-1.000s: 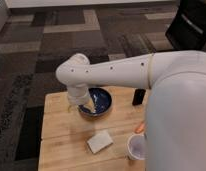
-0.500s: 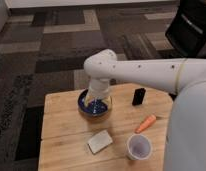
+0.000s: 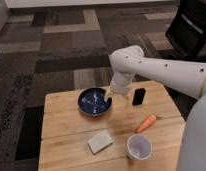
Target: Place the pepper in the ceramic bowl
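Gripper hovers above the right rim of the bowl, mostly hidden under the white arm; cannot tell how open it is or whether it holds anything. Bowl lies at its 9 o'clock, on the wooden table. Small black flat object at 3 o'clock, close by. Pepper lies on the table at 4 o'clock, apart from bowl and gripper. White cup at 5 o'clock, pale block at 6 o'clock.

End effector at bowl; pepper right
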{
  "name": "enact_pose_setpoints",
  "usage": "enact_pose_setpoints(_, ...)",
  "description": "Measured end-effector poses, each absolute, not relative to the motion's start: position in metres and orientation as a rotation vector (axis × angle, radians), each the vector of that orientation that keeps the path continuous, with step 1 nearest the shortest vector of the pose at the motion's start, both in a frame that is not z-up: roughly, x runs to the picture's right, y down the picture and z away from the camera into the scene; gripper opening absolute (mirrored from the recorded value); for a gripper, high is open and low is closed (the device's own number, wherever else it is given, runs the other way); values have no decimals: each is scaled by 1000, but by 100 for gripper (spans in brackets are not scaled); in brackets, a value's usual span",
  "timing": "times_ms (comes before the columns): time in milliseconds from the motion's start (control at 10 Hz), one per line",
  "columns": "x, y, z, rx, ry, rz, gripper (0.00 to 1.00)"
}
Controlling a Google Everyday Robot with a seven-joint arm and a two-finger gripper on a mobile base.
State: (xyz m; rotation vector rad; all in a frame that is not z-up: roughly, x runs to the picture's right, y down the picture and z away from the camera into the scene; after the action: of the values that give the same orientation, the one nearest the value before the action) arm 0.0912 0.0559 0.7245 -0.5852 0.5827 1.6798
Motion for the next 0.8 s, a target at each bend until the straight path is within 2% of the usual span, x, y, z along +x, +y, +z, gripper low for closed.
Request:
enact_pose_setpoints(500, 97, 61, 723, -552, 612, 1713, 65)
enact_pose_setpoints(800, 131, 75, 704, -380, 688, 1907, 65)
